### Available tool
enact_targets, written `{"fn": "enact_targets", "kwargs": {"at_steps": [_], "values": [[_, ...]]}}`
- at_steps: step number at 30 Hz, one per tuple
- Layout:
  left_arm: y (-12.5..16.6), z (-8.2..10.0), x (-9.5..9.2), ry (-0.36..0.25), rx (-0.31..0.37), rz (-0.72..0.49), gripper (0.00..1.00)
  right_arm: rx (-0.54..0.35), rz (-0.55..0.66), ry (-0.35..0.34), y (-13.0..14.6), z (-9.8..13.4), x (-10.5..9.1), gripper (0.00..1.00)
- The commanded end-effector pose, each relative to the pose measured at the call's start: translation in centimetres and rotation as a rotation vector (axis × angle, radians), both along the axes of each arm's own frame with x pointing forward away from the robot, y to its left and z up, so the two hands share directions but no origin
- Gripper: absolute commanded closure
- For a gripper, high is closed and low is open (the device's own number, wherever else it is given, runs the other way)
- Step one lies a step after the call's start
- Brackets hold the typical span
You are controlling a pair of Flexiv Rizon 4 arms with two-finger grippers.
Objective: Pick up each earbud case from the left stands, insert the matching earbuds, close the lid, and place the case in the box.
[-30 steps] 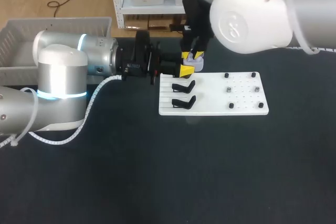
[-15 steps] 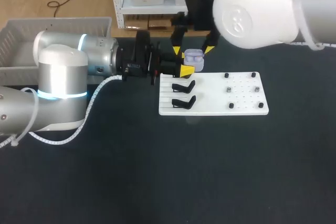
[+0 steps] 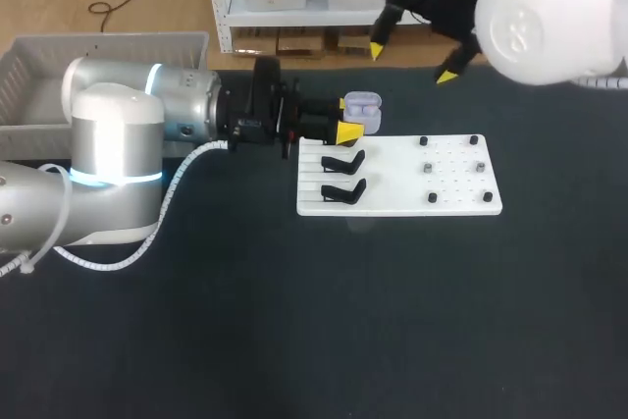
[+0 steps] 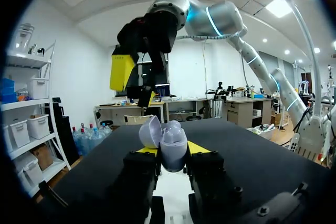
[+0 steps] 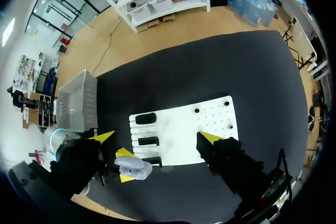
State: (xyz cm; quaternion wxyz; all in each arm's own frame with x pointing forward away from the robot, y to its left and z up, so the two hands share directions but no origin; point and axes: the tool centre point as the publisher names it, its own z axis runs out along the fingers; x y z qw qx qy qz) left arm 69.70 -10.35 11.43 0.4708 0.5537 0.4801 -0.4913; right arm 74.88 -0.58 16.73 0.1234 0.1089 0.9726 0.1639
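Note:
A lilac earbud case (image 3: 361, 105) with its lid open is held above the white board's back left corner, and my left gripper (image 3: 353, 121) is shut on it from both sides. In the left wrist view the case (image 4: 171, 142) stands upright between the yellow tips, lid tilted back. My right gripper (image 3: 412, 62) hangs wide open, high above the table's far edge, apart from the case and holding nothing. From the right wrist view, the case (image 5: 134, 167) lies near the tip of its left finger. Two black stands (image 3: 343, 161) on the board are bare.
The white board (image 3: 451, 193) lies mid-table, with small pegs on its right half and earbud holders (image 3: 429, 168) on its left. A pale basket (image 3: 59, 56) sits at the table's far left, behind my left arm. Dark table mat surrounds the board.
My right gripper opened, came off the case, then rose and moved away to the back right. The case stays in the left gripper, which has not moved.

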Motion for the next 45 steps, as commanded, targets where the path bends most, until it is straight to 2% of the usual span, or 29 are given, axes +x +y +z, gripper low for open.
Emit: {"fn": "enact_targets", "kwargs": {"at_steps": [1, 9, 17, 24, 31, 45], "values": [[0.0, 0.0, -0.1, -0.001, 0.000, 0.002, 1.00, -0.021, -0.024, -0.015, 0.1, -0.9, 0.4, 0.00], [0.0, 0.0, -0.1, -0.001, 0.000, 0.002, 1.00, -0.062, -0.024, 0.054, -0.2, -3.2, 1.5, 0.00], [0.0, 0.0, -0.1, -0.001, 0.000, 0.002, 1.00, -0.084, 0.007, 0.120, -0.2, -4.8, 1.3, 0.00], [0.0, 0.0, -0.1, -0.001, 0.000, 0.002, 1.00, -0.104, 0.060, 0.173, 0.2, -5.3, -0.3, 0.00], [0.0, 0.0, -0.1, -0.001, 0.000, 0.002, 1.00, -0.119, 0.095, 0.184, 0.7, -5.2, -2.3, 0.00], [0.0, 0.0, -0.1, -0.001, 0.000, 0.002, 1.00, -0.124, 0.125, 0.206, 0.6, -5.2, -3.9, 0.00]]}}
